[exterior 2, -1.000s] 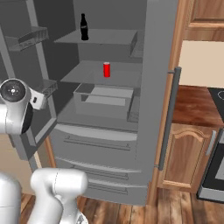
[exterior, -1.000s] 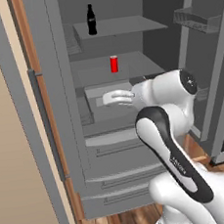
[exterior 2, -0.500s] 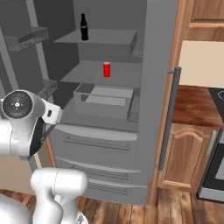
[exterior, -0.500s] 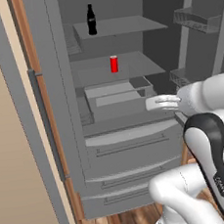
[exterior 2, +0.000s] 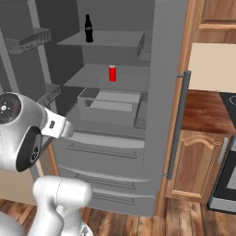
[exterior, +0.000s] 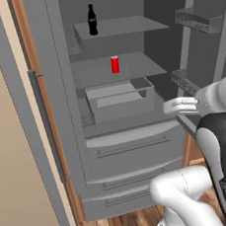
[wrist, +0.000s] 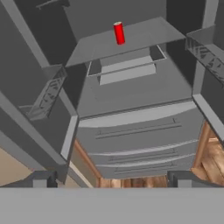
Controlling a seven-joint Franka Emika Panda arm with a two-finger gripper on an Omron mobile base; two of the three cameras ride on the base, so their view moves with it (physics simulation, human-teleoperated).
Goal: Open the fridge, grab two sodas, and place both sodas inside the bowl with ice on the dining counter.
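1. The fridge is showing flat grey all over: doors, shelves and drawers.
2. The can is showing plain red.
3. The bottle is showing black with a thin pale band.
4. The cabinet beside the fridge is showing warm light brown wood.
5. The floor is showing reddish-brown planks.
6. The arm is showing white with dark joints.

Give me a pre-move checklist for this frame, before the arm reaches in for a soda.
1. Fridge doors swung open: ok.
2. Red can upright on the middle shelf: ok.
3. Black cola bottle upright on the top shelf: ok.
4. End effector open and empty: ok.
5. Can ahead of the end effector, nothing standing between: ok.
6. Bowl with ice ready on the dining counter: cannot tell.
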